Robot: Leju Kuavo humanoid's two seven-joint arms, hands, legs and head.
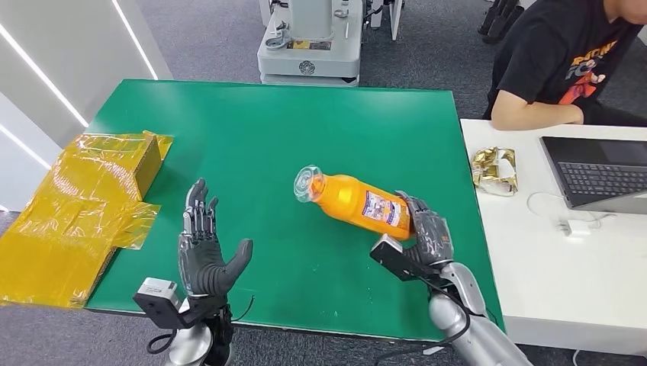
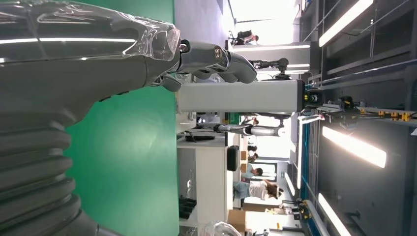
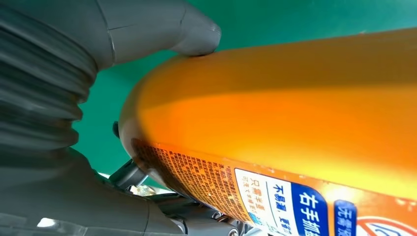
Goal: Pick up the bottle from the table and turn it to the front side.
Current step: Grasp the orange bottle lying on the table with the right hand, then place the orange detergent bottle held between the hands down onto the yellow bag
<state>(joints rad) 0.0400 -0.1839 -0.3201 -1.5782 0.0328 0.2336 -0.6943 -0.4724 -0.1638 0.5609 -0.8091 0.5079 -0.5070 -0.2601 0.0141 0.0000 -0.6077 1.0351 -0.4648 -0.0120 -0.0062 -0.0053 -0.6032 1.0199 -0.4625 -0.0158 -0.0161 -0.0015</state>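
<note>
Bottle gripped by the right hand above the green bench.

The green bench (image 1: 252, 130) carries crumpled yellow wrapping (image 1: 72, 206) at its left edge. The orange bottle (image 1: 358, 201), lying tilted with its clear cap pointing far-left, sits near the right side, its base end held in the right hand (image 1: 426, 238). The left hand (image 1: 204, 244) hovers near the near-left edge, fingers spread, holding nothing.
</note>
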